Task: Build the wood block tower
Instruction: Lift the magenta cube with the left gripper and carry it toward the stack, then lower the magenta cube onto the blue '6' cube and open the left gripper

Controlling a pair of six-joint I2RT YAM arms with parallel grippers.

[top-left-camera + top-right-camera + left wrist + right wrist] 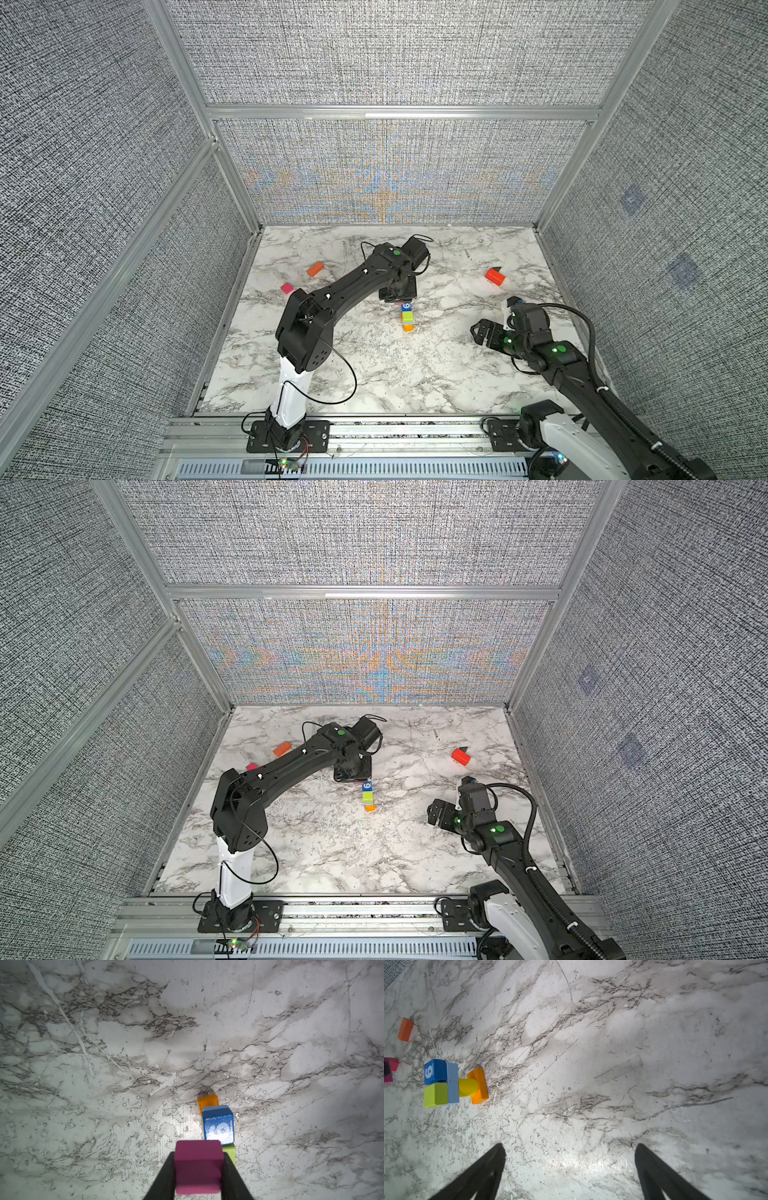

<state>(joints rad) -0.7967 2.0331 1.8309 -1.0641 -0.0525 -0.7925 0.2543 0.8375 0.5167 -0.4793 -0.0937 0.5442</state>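
Note:
The wood block tower (407, 318) (368, 798) stands mid-table. The right wrist view shows an orange base (478, 1085), a yellow cylinder (468, 1087), a light blue slab (452, 1083), then a blue "6" cube (435, 1071) beside a yellow-green cube (436, 1095). My left gripper (198, 1165) (397, 296) hangs just above the tower's top, shut on a magenta block (197, 1159) that is held clear of the cubes. Far to the right, my right gripper (570, 1147) (512, 307) is open over bare table.
An orange block (315, 269) and a pink block (286, 287) lie at the back left. A red-orange block (494, 276) lies at the back right with a small dark block (497, 268) behind it. Fabric walls enclose the marble table (374, 374).

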